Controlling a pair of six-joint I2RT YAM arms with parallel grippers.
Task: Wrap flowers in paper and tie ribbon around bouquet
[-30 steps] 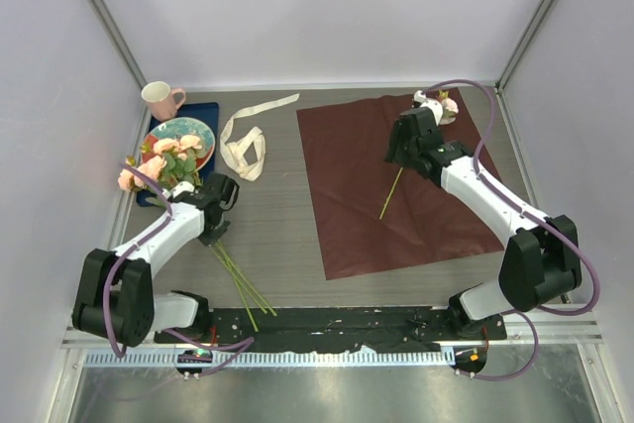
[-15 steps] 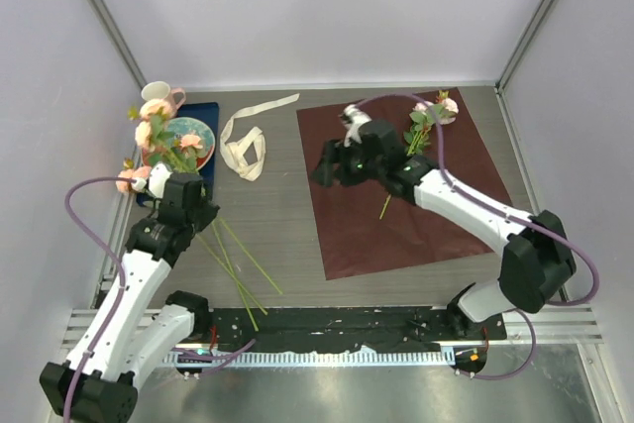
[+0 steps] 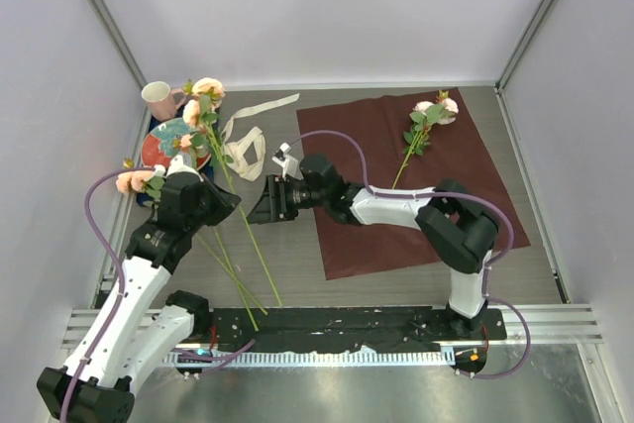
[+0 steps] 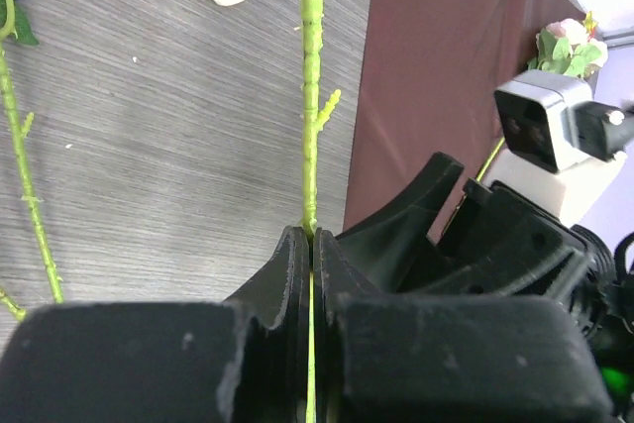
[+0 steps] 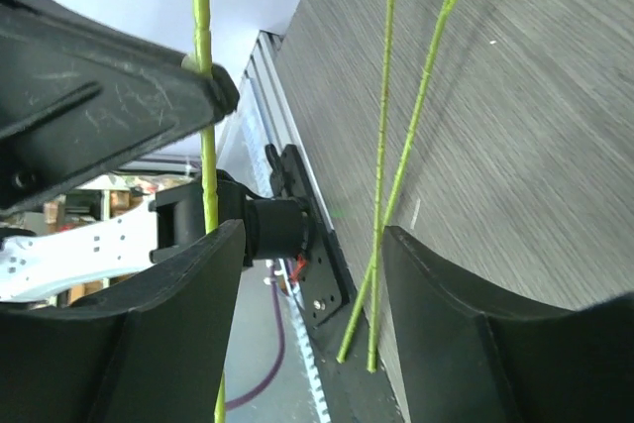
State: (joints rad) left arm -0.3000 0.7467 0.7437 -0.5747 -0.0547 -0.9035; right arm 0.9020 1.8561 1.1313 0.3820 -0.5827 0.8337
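Note:
My left gripper [image 3: 220, 200] [image 4: 312, 237] is shut on the thin green stem [image 4: 313, 96] of one pale pink rose [image 3: 206, 88], held above the table left of the deep-red paper [image 3: 406, 185]. My right gripper [image 3: 256, 210] [image 5: 307, 294] stands open right beside it, nothing between its fingers; the held stem [image 5: 203, 96] runs just past its left finger. A second rose [image 3: 436, 111] lies on the paper's far corner. More flowers [image 3: 137, 180] lie at the left, their stems [image 3: 233, 274] [image 5: 381, 146] on the table. The cream ribbon [image 3: 243, 144] lies looped at the back.
A pink mug [image 3: 158, 98] and a patterned plate [image 3: 170, 141] rest on a dark blue tray [image 3: 206, 111] at the back left. White walls close in the table on three sides. The arms' black base rail [image 3: 337, 324] runs along the near edge.
My left gripper closed on a rose stem and lifted it up and to the right. My right arm left the rose on the paper and swung left across to my left gripper.

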